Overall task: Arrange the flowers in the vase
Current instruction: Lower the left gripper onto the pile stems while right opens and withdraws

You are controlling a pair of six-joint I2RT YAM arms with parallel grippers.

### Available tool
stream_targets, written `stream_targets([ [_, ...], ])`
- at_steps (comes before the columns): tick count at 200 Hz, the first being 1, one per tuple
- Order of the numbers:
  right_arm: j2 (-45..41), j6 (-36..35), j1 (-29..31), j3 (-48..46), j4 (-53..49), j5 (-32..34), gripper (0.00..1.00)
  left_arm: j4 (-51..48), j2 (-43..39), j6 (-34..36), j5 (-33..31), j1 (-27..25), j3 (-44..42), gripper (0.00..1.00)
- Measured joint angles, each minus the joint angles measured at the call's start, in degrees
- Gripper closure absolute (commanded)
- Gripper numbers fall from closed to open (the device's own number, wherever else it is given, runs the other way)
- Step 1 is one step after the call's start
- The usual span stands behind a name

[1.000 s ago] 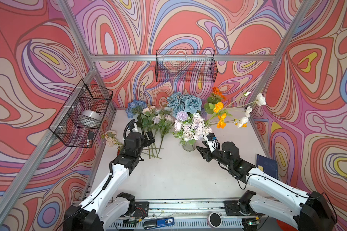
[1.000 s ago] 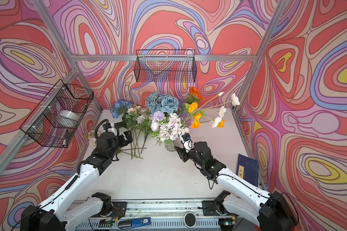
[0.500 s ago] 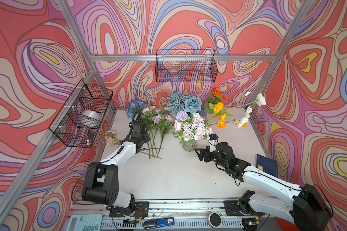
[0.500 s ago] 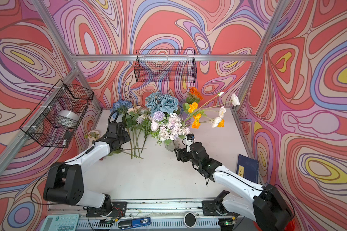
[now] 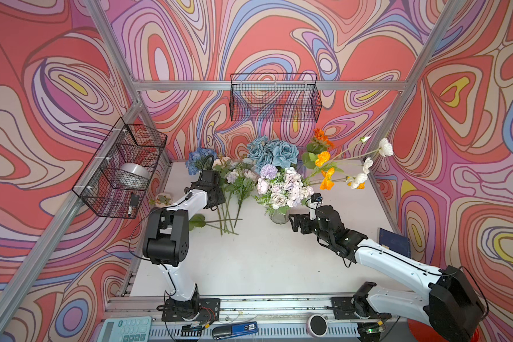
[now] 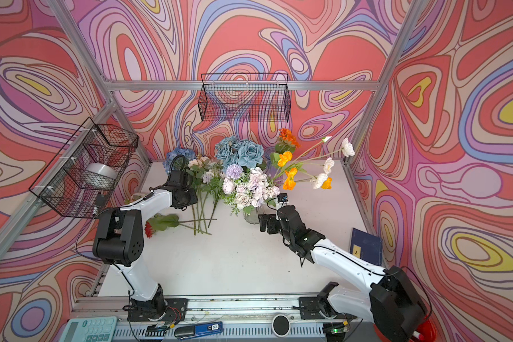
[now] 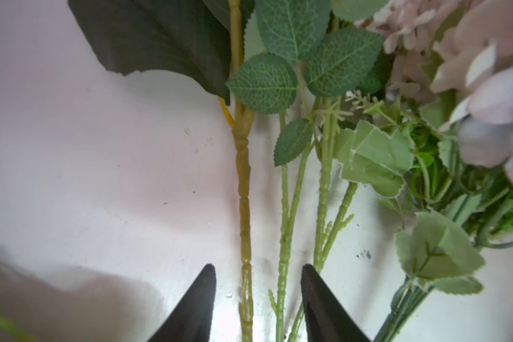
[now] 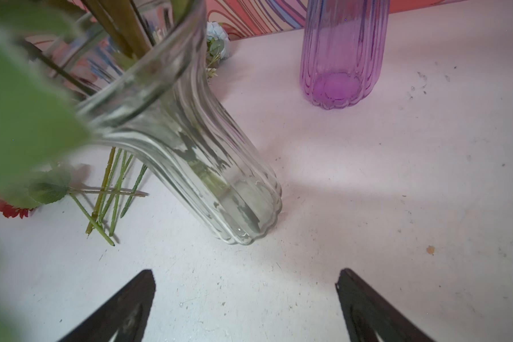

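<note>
While two stems (image 7: 245, 207) run lengthwise through the half-open left gripper (image 7: 256, 266), unpinched, the right gripper (image 8: 245, 270) gapes empty near the vase (image 8: 219, 177).

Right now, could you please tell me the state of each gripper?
Left gripper: open, jaws straddling two flower stems, not clamped on them.
Right gripper: open, empty, facing the clear vase.
</note>
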Motion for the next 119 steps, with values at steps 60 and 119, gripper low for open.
stream_targets([
  [60,1.49,-0.15,0.00,0.96,-0.31,0.42,0.02,-0.92,0.02,0.02,0.13,-3.52,0.37,0.62],
  [119,2.67,-0.15,0.00,1.57,-0.48,0.42,0.02,-2.49,5.55,0.50,-1.77,-4.81,6.01,0.72],
])
